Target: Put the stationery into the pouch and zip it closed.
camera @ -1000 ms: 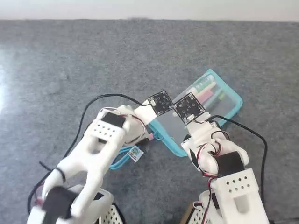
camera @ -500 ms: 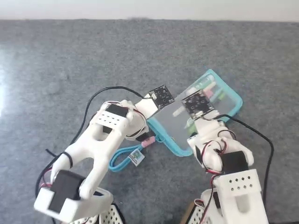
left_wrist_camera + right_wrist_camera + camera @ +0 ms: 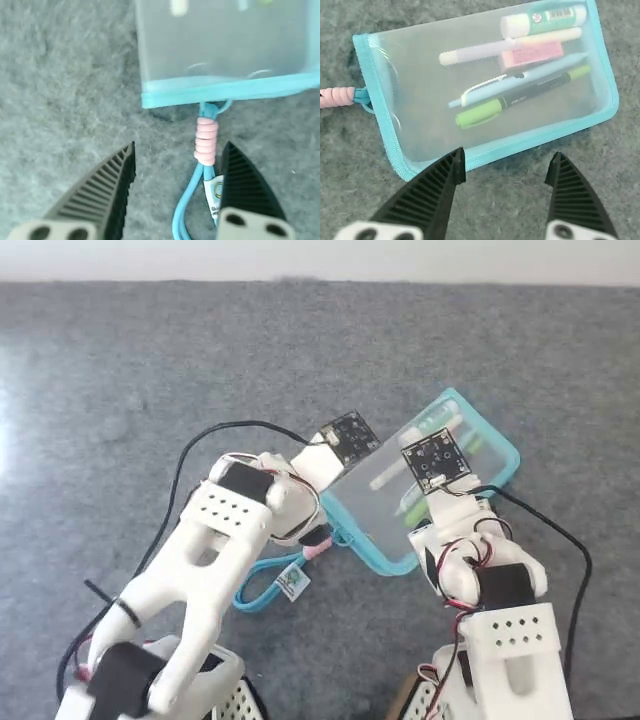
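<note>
pouch (image 3: 375, 508): flat on grey surface (image 3: 130, 370), right of centre in high view, angled up toward the right
stationery (image 3: 520, 75): inside pouch (pens, glue stick, pink eraser)
zip pull (image 3: 206, 141): pink beads on blue cord, at pouch's left end in high view
left tool (image 3: 180, 146): part open, empty; zip pull sits between its jaws, nearer one
right tool (image 3: 508, 152): part open, empty, above pouch's long edge

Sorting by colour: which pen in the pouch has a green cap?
The dark pen, green at both ends; the pale blue pen beside it and the lilac pen have no green.
</note>
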Tool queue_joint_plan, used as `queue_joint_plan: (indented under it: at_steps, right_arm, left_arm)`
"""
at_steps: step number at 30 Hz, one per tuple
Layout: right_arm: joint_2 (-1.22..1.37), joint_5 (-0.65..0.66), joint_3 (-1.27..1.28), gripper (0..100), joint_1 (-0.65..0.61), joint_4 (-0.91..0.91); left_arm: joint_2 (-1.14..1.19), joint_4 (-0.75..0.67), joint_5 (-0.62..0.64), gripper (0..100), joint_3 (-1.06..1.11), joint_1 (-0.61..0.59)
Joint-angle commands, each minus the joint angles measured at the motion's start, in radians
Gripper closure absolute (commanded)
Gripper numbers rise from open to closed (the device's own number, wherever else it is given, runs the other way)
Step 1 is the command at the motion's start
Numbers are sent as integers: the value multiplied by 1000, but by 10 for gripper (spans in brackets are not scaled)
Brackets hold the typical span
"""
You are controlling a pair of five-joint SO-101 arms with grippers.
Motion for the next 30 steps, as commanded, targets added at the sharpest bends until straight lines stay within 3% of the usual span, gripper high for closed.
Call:
queue_joint_plan:
  at_steps: [1, 11, 23, 30]
  right_arm:
    - [5, -6, -9, 745, 12, -18]
    - [5, -6, -8, 745, 8, -18]
    - [-2, -12, -6, 745, 5, -18]
    - [-4, -6, 51, 746, 5, -21]
  left_arm:
    - [-52, -48, 41, 746, 31, 25]
    - [258, -304, 43, 746, 88, 0]
    - [290, -233, 40, 823, 54, 6]
    - [282, -233, 40, 971, 54, 8]
